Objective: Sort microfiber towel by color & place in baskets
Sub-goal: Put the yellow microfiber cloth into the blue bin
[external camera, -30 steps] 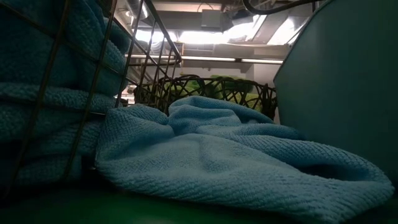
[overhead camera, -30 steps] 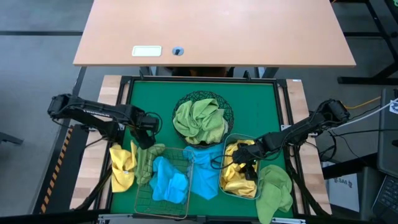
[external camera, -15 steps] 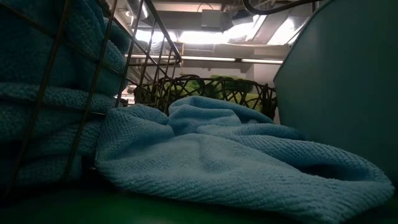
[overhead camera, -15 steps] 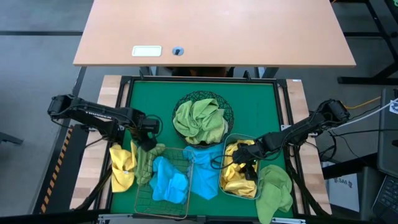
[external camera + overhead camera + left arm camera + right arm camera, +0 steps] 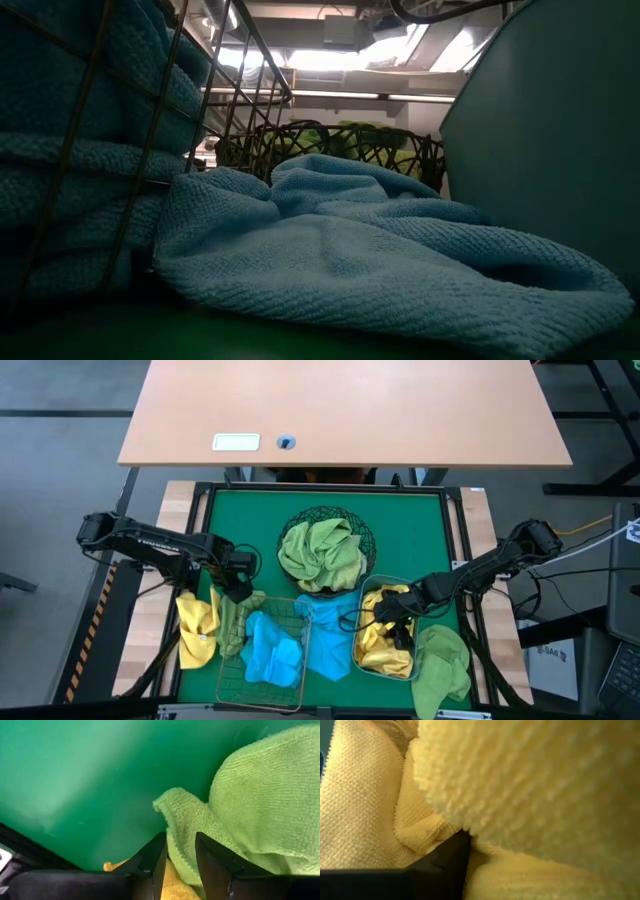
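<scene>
My left gripper (image 5: 237, 592) (image 5: 181, 842) points down over a light green towel (image 5: 240, 618) (image 5: 250, 795). That towel lies on the green mat beside the copper wire basket (image 5: 262, 660). The fingers stand apart, with the towel's folded corner between them. A yellow towel (image 5: 195, 628) lies to its left. My right gripper (image 5: 400, 618) is down in the plastic tub (image 5: 372, 588) among yellow towels (image 5: 378, 650) (image 5: 530, 780). The black mesh bowl (image 5: 366, 542) holds green towels (image 5: 322, 552). Blue towels (image 5: 272, 652) fill the copper basket. My left gripper comes from above with one finger (image 5: 155, 860) on each side of the green towel's folded corner (image 5: 182, 857). The towel lies slack on the mat and partly on the yellow towel. Whether the pads touch the cloth, I cannot tell.
A blue towel (image 5: 328, 632) (image 5: 350, 260) lies on the mat between the copper basket and the tub. Another green towel (image 5: 442, 662) hangs over the mat's near right edge. A wooden desk (image 5: 340, 410) stands beyond the far edge.
My left gripper has come down a little toward the green towel beside the copper basket. My right arm and the towels have kept still.
</scene>
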`<control>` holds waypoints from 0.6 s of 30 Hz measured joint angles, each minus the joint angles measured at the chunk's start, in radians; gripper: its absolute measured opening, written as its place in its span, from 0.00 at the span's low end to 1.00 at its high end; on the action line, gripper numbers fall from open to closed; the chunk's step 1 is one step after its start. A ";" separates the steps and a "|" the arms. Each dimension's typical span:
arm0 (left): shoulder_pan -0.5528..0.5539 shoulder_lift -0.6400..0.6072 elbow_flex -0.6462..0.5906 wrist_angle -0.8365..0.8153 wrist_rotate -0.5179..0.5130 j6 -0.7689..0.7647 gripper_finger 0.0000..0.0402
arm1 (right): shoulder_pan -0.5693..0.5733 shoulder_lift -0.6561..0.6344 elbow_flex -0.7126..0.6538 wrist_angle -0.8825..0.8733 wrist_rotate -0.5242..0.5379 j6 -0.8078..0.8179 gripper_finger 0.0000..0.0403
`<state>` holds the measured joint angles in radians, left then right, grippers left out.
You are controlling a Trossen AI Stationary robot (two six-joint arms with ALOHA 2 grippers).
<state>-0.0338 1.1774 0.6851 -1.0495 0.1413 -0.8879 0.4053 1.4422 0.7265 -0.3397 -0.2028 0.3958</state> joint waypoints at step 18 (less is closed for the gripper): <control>0.000 -0.002 -0.093 0.181 0.012 0.005 0.21 | 0.000 0.000 0.000 0.001 0.000 0.004 0.47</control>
<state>-0.0338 1.1755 0.5919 -0.8681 0.1530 -0.8833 0.4053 1.4422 0.7261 -0.3383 -0.2031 0.3996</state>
